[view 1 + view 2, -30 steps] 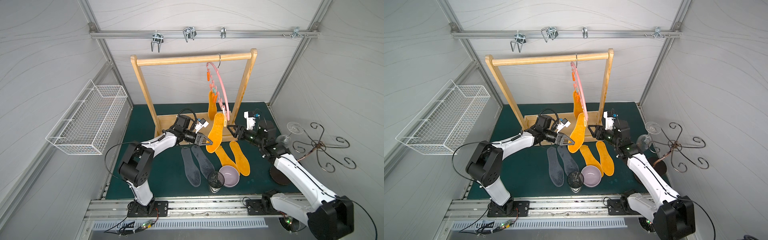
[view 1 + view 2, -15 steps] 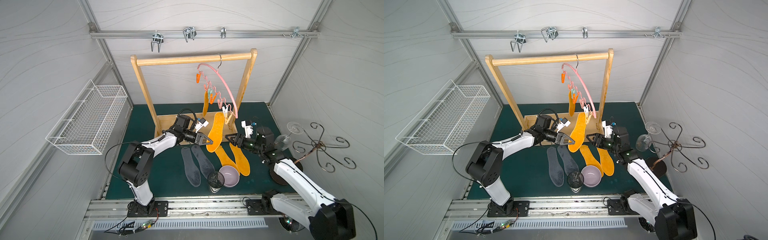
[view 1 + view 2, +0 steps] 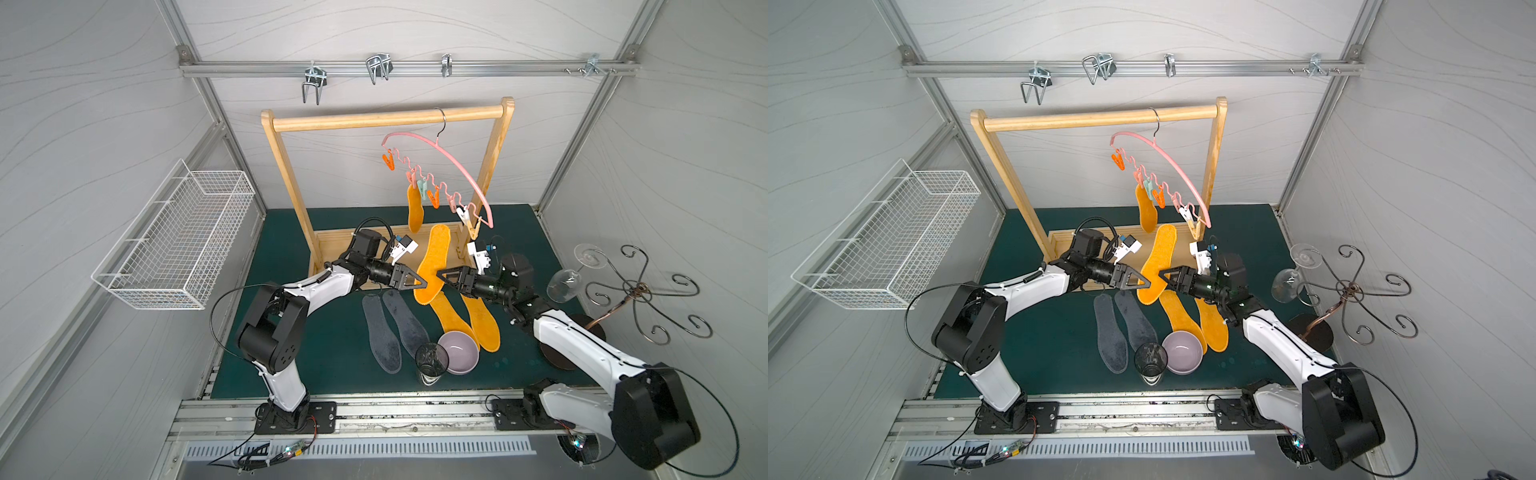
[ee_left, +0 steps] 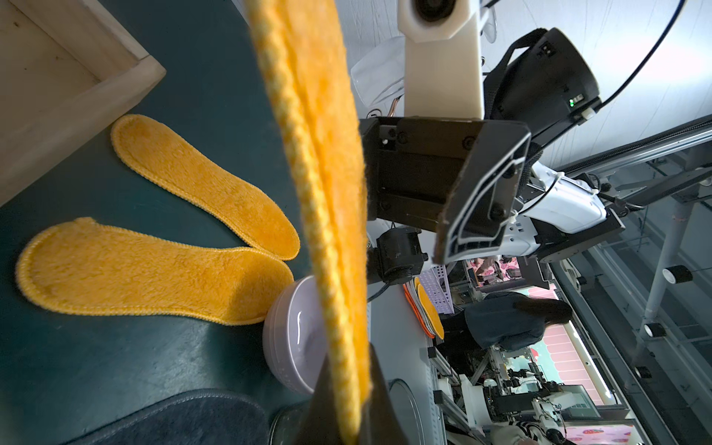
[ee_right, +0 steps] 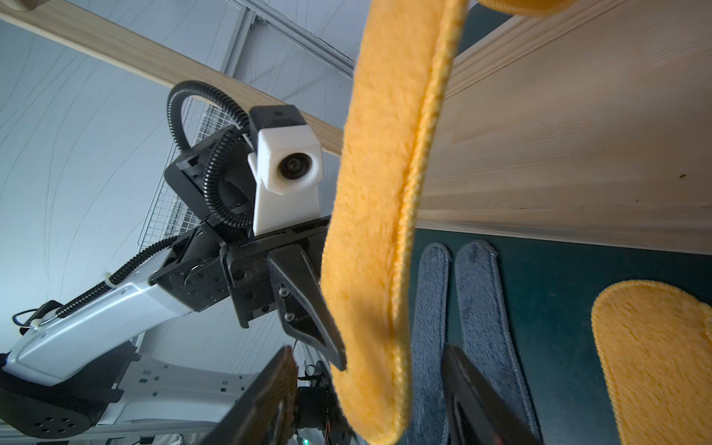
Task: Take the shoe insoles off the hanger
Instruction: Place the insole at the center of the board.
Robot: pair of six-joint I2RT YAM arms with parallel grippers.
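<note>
My left pincer [image 3: 424, 285] is clenched on the lower part of one mustard-orange insole [image 3: 434, 259], one finger on each fuzzy face; the left wrist view shows the edge-on fabric pinched between them. The held insole stands nearly upright above the green mat [image 3: 332, 332], and its upper end is apart from the clothespins in both top views.

My right pincer [image 3: 441, 276] is released: its jaws stand apart on either side of the same insole's lower end, opposite the left pincer. Whether they touch the fabric I cannot tell.

The pink hanger [image 3: 453, 158] hangs tilted from the wooden rail rack [image 3: 386, 118] by its dark hook. One orange insole [image 3: 415, 208] hangs clipped to its wavy bar.

On the mat lie two orange insoles [image 3: 482, 322] and two dark grey insoles [image 3: 380, 332], side by side. A lilac bowl [image 3: 459, 353] rests on one orange insole's end, with a glass [image 3: 432, 359] just beside it.
</note>
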